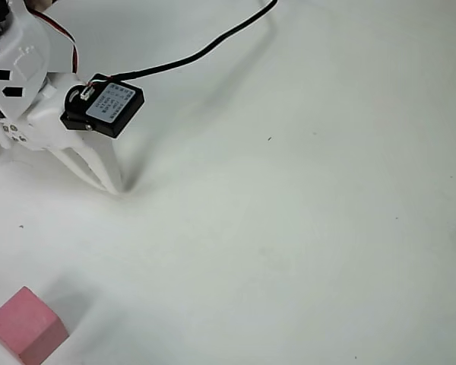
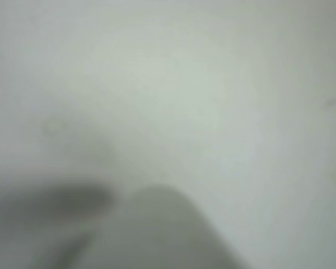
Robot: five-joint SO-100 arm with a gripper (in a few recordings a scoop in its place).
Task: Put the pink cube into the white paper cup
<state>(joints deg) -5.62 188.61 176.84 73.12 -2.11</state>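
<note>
At the upper left of the overhead view, your hand [image 1: 114, 185] stands with its white tip touching the bare worktop [image 1: 304, 228], well apart from the pink cube [image 1: 26, 325].

The hand looks closed: two white fingers show from above, their tips together, though the wrist view is too blurred to help. The cube sits at the lower left corner of the overhead view, turned a little so one corner points toward the arm. You should lift the tip first, so it does not drag, then open wide and turn the wrist until the fingers meet two flat faces, not corners. Come down straight over the cube and close gently.
</note>
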